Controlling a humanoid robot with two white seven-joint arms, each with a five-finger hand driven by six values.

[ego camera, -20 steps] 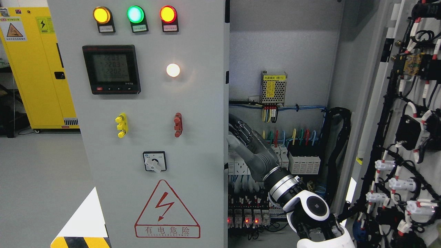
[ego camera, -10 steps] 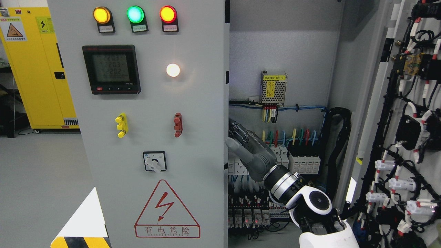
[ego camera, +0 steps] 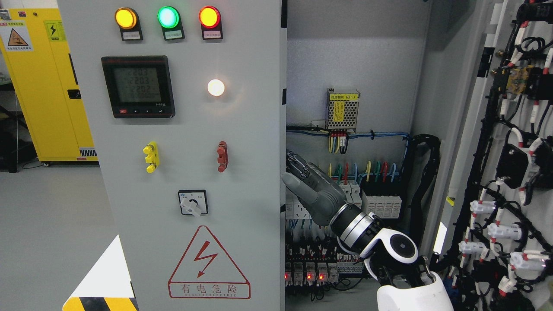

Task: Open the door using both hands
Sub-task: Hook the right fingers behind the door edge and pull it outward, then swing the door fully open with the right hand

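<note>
At the left door (ego camera: 190, 172) edge, right hand (ego camera: 317, 190) reaches; its fingers (ego camera: 298, 166) loosely spread, holding nothing.

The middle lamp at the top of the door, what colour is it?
Green; the middle lamp shows lit in the head view.

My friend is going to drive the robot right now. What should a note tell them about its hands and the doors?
Right hand: reaching from the lower right, fingers at the inner edge of the left door; whether they grip the edge cannot be seen.
Left hand: not in view.
Right door: swung wide open, its wired back showing.
Cabinet inside: open to view, with wiring and breakers.
Done: right door open.
Left: the left door faces the camera with its lamps and meter; it looks like the one yet to be swung open.
</note>
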